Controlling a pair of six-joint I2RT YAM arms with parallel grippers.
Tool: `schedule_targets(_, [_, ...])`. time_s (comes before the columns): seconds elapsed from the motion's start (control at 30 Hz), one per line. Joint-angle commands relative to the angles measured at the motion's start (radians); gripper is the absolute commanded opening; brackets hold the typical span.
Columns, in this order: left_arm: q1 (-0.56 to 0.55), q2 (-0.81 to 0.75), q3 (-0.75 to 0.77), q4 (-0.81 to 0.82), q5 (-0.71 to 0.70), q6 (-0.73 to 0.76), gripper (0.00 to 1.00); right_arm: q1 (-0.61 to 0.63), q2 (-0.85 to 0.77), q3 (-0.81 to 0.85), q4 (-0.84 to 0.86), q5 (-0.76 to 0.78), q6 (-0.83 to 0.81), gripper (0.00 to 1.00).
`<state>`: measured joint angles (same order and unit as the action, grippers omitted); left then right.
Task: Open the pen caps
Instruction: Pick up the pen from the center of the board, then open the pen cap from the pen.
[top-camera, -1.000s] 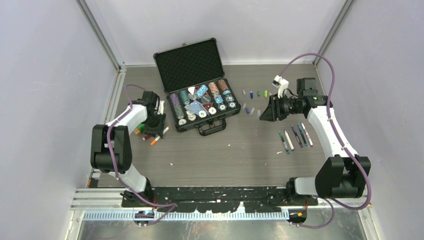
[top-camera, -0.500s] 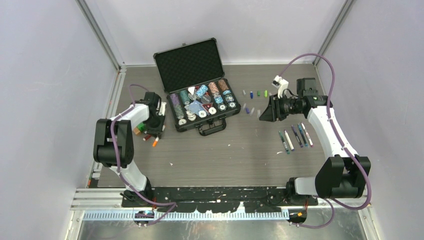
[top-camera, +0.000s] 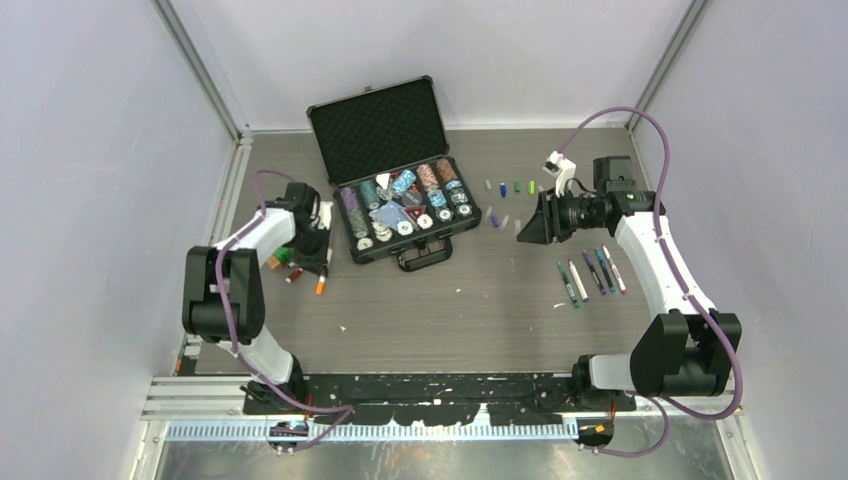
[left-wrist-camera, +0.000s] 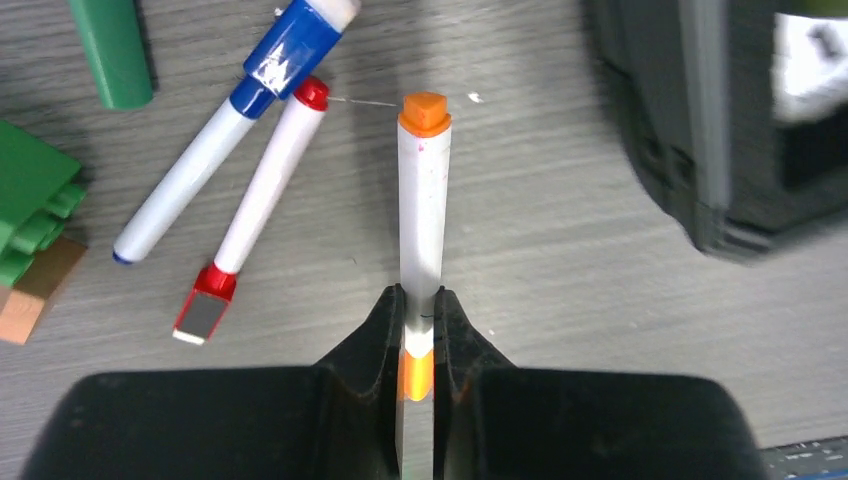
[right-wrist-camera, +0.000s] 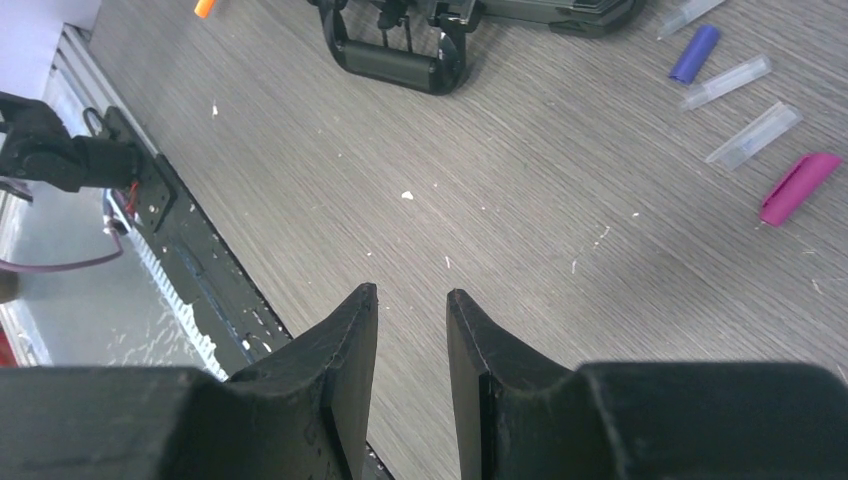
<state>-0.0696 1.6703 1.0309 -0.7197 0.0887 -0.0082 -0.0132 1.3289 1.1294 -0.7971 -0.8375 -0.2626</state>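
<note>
Top view: the left gripper (top-camera: 318, 262), at middle left beside the open black hard case (top-camera: 378, 130), holds a slim white marker pen with orange ends (top-camera: 320, 285). The right gripper (top-camera: 527, 228) is at upper right.

Left wrist view: the fingers (left-wrist-camera: 385, 330) press tightly on this pen's barrel.

Right wrist view: the jaws stand slightly apart and hold nothing. A small purple plastic cap (right-wrist-camera: 694, 53) and a pink plastic cap (right-wrist-camera: 800, 187) lie at upper right.

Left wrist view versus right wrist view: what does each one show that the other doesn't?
Only the left wrist view: the left tool clamped on an orange-ended pen, with a blue pen and a red pen lying beside it. Only the right wrist view: the right tool open and empty, plus a purple cap, a pink cap and clear caps lying loose. Both: the grey table and part of the black case.
</note>
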Motion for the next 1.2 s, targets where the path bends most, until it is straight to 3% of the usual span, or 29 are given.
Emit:
schedule_targets(0.0, [0.005,-0.176,0.002,-0.037,0.115,-0.054,0.0,-0.002,-0.002,0.016,-0.046,-0.113,-0.064,0.37])
schedule_targets(0.2, [0.005,-0.38,-0.004,-0.106,0.206,-0.112,0.0,0.012,-0.004,0.006,-0.126,-0.232,-0.215,0.41])
schedule_targets(0.3, [0.005,-0.484,-0.038,-0.095,0.36,-0.188,0.0,0.061,-0.027,-0.02,-0.169,-0.275,-0.354,0.44])
schedule_targets(0.37, [0.004,-0.539,-0.09,-0.038,0.518,-0.268,0.0,0.101,-0.05,-0.041,-0.238,-0.31,-0.539,0.47])
schedule_targets(0.43, [-0.012,-0.573,-0.148,0.034,0.671,-0.354,0.0,0.137,-0.071,-0.064,-0.36,-0.346,-0.834,0.53])
schedule_targets(0.5, [-0.064,-0.589,-0.186,0.084,0.755,-0.411,0.0,0.167,-0.087,-0.086,-0.52,-0.368,-1.269,0.67])
schedule_targets(0.6, [-0.212,-0.584,-0.238,0.197,0.814,-0.523,0.0,0.218,-0.082,-0.103,-0.624,-0.372,-1.548,0.73])
schedule_targets(0.73, [-0.413,-0.497,-0.284,0.438,0.821,-0.702,0.0,0.29,-0.046,-0.094,-0.656,-0.367,-1.671,0.73])
schedule_targets(0.93, [-0.575,-0.307,-0.192,0.489,0.828,-0.731,0.0,0.333,-0.024,-0.084,-0.677,-0.309,-1.836,0.72])
schedule_targets(1.17, [-0.671,-0.149,-0.096,0.503,0.872,-0.727,0.0,0.427,-0.031,-0.027,-0.514,-0.19,-1.728,0.71])
